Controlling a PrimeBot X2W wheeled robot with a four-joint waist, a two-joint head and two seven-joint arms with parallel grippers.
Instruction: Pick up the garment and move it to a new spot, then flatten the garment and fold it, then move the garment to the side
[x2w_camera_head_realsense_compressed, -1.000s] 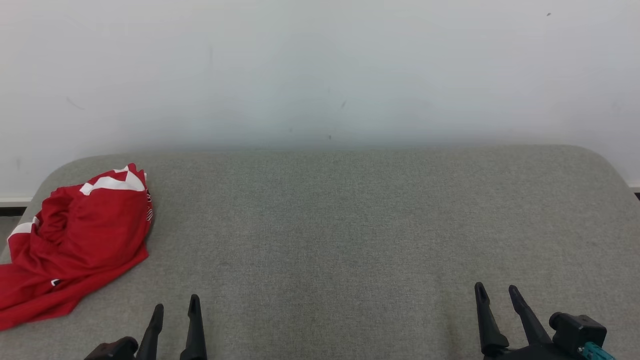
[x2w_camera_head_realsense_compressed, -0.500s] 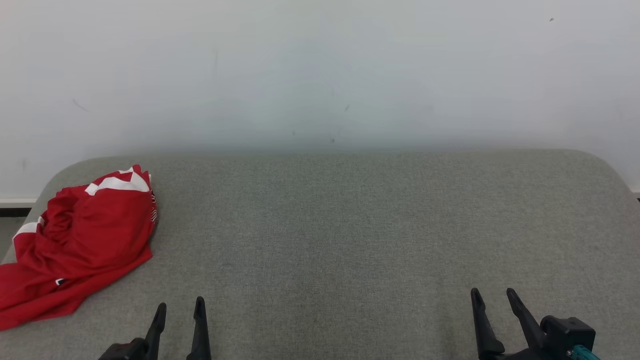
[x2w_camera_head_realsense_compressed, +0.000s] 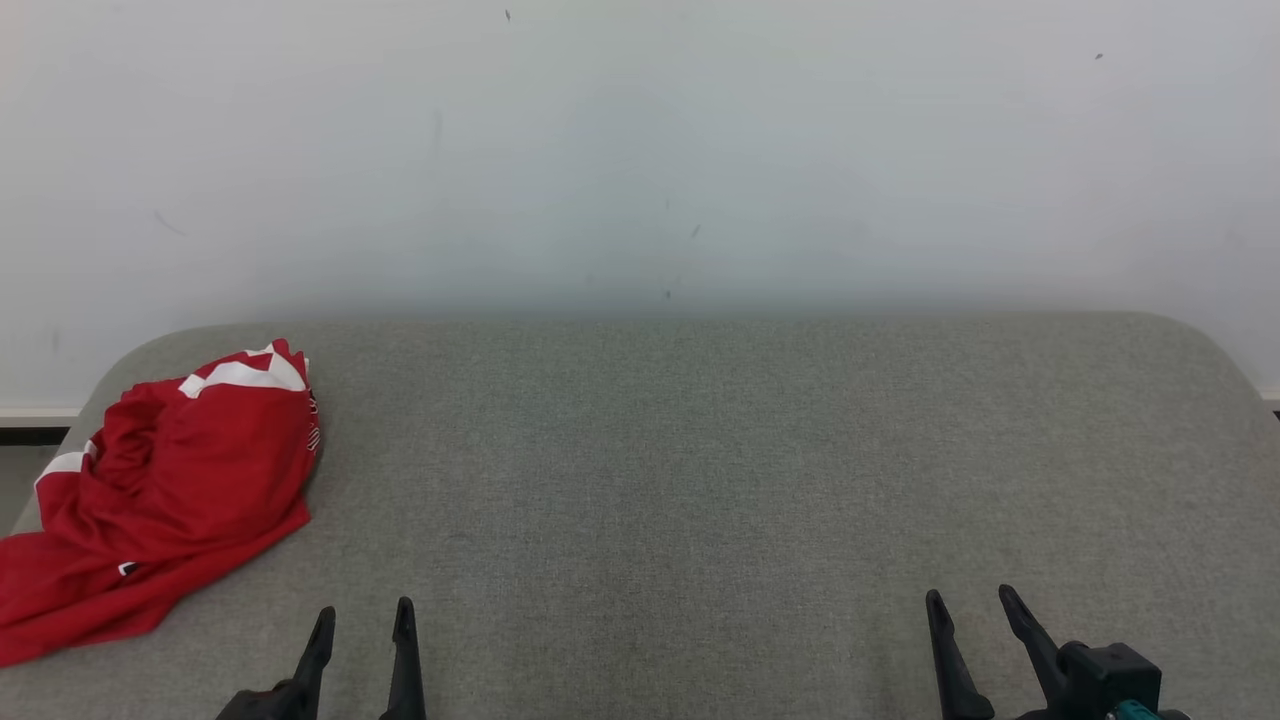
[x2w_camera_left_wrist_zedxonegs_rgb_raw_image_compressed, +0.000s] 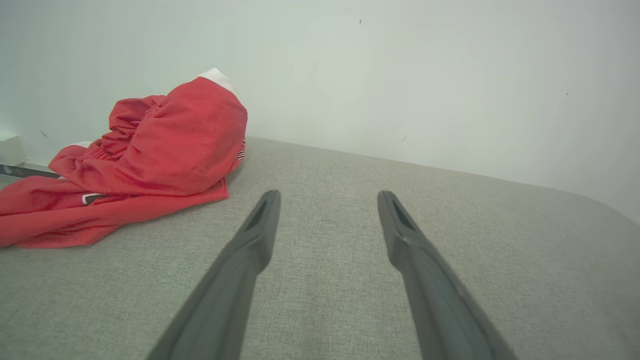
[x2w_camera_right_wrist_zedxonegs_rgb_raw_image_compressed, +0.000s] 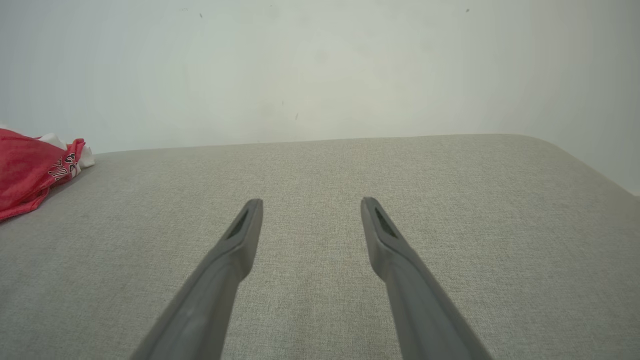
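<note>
Currently, you are holding both sets of jaws open and empty over the bench (x2w_camera_head_realsense_compressed: 700, 450).
Your left jaws are hovering spread wide above the grey padded surface, with nothing between their fingers (x2w_camera_head_realsense_compressed: 404, 660). Your right jaws are standing just as wide, well apart to the right of them, and are gripping nothing either. The red garment (x2w_camera_head_realsense_compressed: 170, 490) with white trim is lying crumpled in a heap to the left of your left jaws and a little beyond their tips, near them but not touching. It is sitting well apart from your right jaws, far off to their left. Its lower part is spreading flat toward the bench's left edge. Beyond both jaws a pale wall (x2w_camera_head_realsense_compressed: 640, 150) is rising behind the bench.
</note>
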